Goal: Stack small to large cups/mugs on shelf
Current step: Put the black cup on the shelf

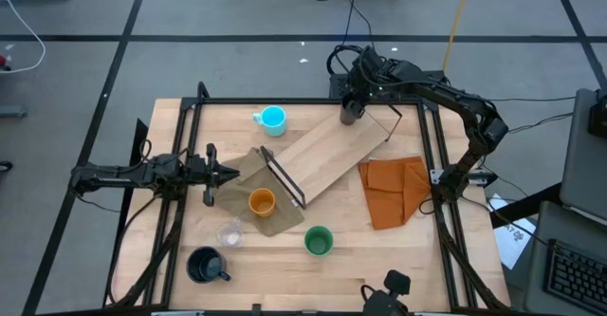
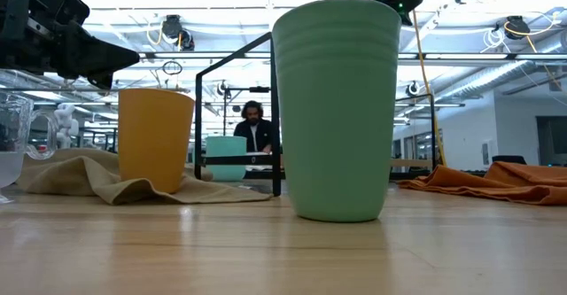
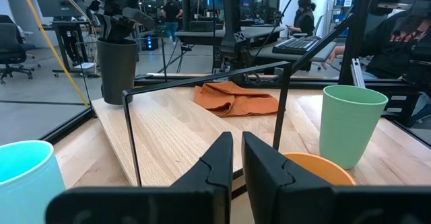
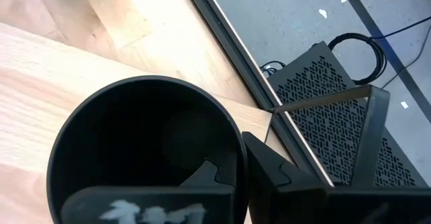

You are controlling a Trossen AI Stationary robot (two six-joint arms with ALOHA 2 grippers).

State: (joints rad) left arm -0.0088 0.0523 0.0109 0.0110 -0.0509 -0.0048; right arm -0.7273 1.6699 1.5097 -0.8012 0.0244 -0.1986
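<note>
The shelf (image 1: 332, 155) lies slantwise on the table's middle, its black frame (image 1: 285, 178) toward the left. My right gripper (image 1: 353, 102) is shut on the black tumbler (image 1: 351, 114), which stands at the shelf's far end. The cyan mug (image 1: 272, 119) stands just beyond the shelf's left end. The orange cup (image 1: 262, 201) stands on an olive cloth (image 1: 248, 169). The green cup (image 1: 319, 241), clear cup (image 1: 229, 232) and dark mug (image 1: 205, 265) stand nearer. My left gripper (image 1: 228, 173) waits shut at the table's left. My right gripper holds the black tumbler by its rim (image 4: 237, 138), one finger (image 4: 202, 177) inside the cup and one (image 4: 283, 177) outside, the wall pinched between them. The fingers slant down from the far right. The tumbler is upright, its bottom (image 3: 116, 99) seemingly on the shelf's far corner.
An orange folded cloth (image 1: 394, 191) lies right of the shelf. A black rail frame (image 1: 427, 164) runs around the table. People sit at desks beyond the table (image 2: 255, 127).
</note>
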